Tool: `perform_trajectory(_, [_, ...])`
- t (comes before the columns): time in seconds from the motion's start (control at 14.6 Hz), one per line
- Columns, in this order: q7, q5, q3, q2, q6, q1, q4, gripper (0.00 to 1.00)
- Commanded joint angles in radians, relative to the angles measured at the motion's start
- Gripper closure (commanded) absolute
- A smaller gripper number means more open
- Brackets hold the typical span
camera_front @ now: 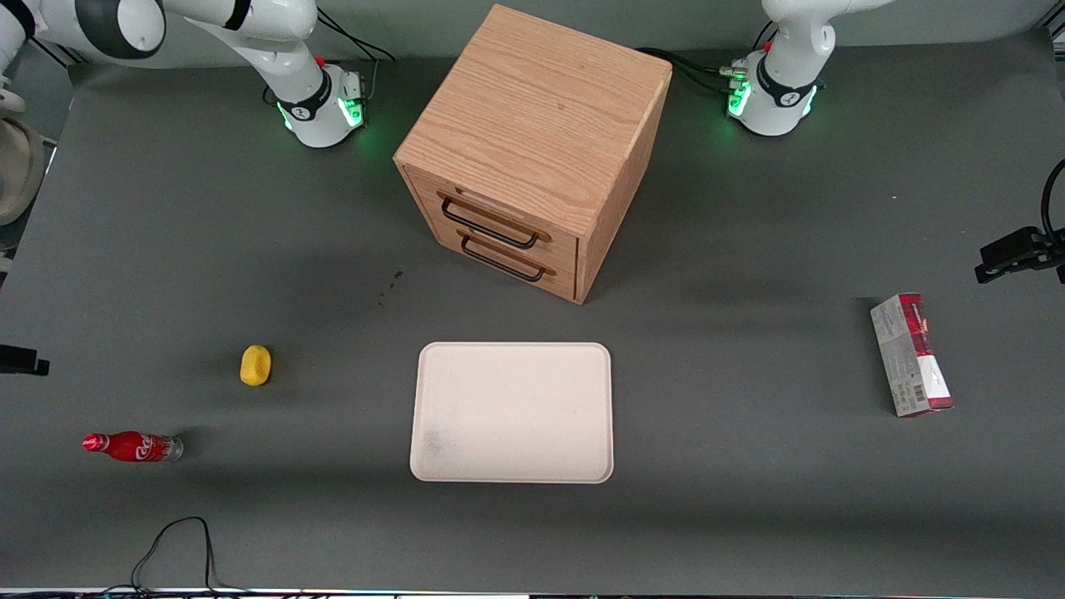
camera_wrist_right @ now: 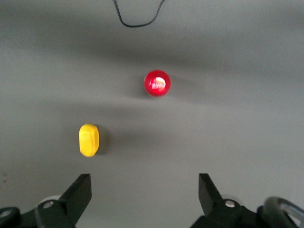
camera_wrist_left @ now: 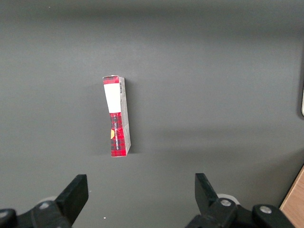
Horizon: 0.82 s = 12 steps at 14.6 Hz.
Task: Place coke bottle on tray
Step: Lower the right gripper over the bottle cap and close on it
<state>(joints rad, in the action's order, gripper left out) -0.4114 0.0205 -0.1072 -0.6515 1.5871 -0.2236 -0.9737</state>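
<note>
In the front view the coke bottle point(camera_front: 131, 447) stands at the lower left of the frame, upright on the grey table point(camera_front: 749, 499), seen cap-on from the wrist. The cream tray point(camera_front: 512, 412) sits at lower centre, well apart from it. A yellow object point(camera_front: 255, 365) lies farther back, then the wooden drawer cabinet point(camera_front: 532, 158). The gripper point(camera_wrist_right: 144, 194) hangs high above bottle and yellow object, fingers spread apart, holding nothing.

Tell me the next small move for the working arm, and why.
Probably shift the gripper sideways until it hangs right above the bottle, before any lowering. Its jaws stand open over the table, and the bottle stands upright, seen cap-on, not yet between them. The tray holds nothing so far.
</note>
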Motion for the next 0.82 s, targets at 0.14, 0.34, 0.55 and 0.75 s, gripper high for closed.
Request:
perform_trajectory(0.14, [-0.026,0.015,0.037,-0.138,0.121,-0.003,0.067,0.0])
perform_trajectory(0.34, [-0.107,0.013,0.037,-0.191,0.181,-0.01,0.075,0.0])
perform_trajectory(0.55, [-0.119,0.012,0.037,-0.241,0.246,-0.011,0.073,0.01])
perform_trajectory(0.75, [-0.118,0.012,0.037,-0.269,0.277,-0.016,0.072,0.01])
